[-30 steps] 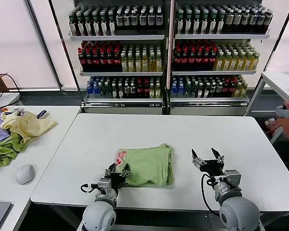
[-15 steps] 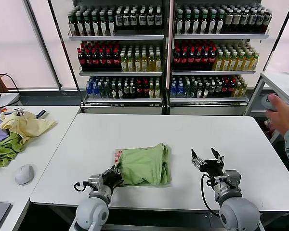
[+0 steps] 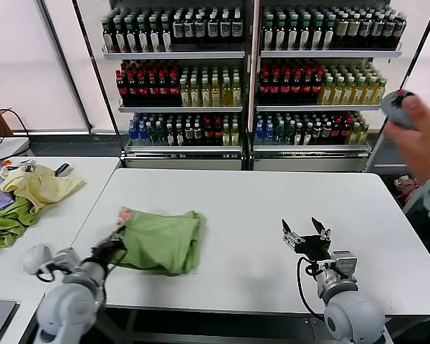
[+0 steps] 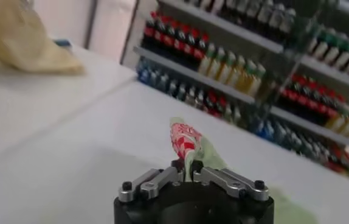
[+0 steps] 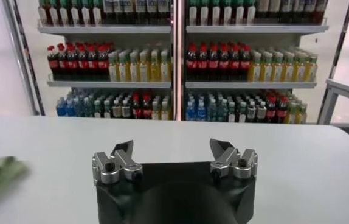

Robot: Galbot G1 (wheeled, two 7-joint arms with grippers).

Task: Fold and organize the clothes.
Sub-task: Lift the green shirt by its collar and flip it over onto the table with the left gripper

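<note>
Head view shows the light green soft-fabric polo shirt (image 3: 160,241) only partly folded into a flat, roughly rectangular piece lying on the left half of the white table (image 3: 272,197). Folding therefore looks still under way. My left gripper (image 3: 113,246) is clamped on the shirt's left edge, where the red-and-white printed graphic (image 4: 182,139) stands up between my jaws. My right gripper (image 3: 304,234) hovers with fingers spread wide and nothing between them, well apart from the shirt, above the table's right half.
</note>
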